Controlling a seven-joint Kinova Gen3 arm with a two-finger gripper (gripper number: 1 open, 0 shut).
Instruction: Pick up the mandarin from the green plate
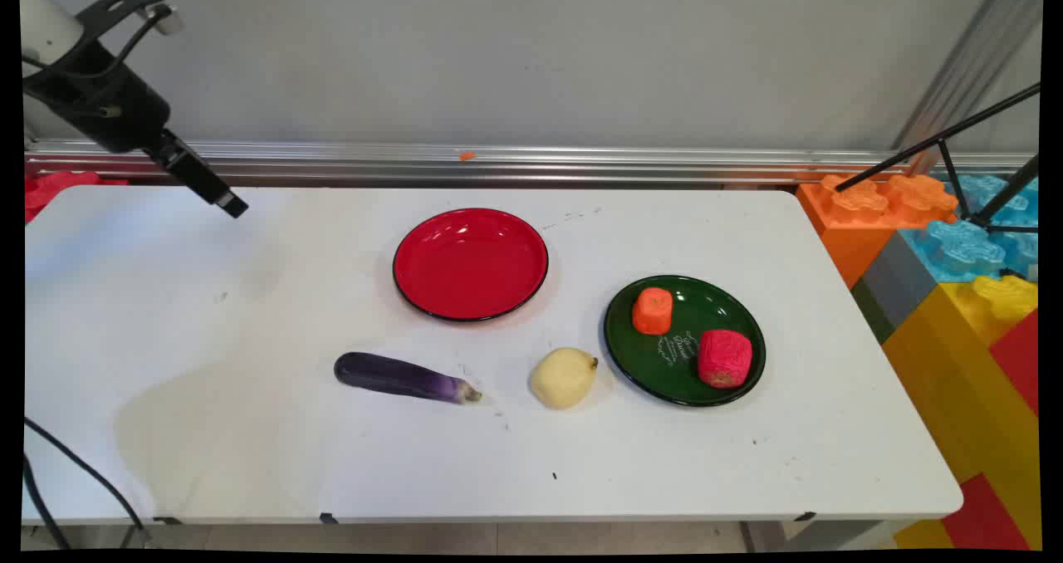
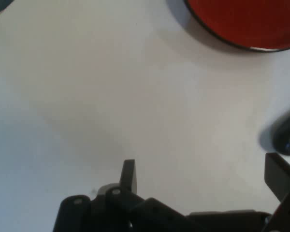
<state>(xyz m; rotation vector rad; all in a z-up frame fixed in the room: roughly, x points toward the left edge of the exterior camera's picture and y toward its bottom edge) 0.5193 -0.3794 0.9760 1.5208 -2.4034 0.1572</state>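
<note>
Gripper (image 1: 220,198) raised over the table's (image 1: 166,314) far left corner, fingers spread wide, holding nothing, touching nothing. Nearest things: empty red plate (image 1: 470,264) toward the far edge, purple eggplant (image 1: 405,378) and pale yellow fruit (image 1: 564,377), possibly a pear, toward the near edge. Orange piece (image 1: 653,310) and red piece (image 1: 724,358) resting inside green plate (image 1: 673,380) toward the right edge, apart from each other.

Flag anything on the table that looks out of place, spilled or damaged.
Nothing stands out. The eggplant and pale pear-like fruit lie loose on the table, the red plate is bare, and the green plate holds two intact pieces.
</note>
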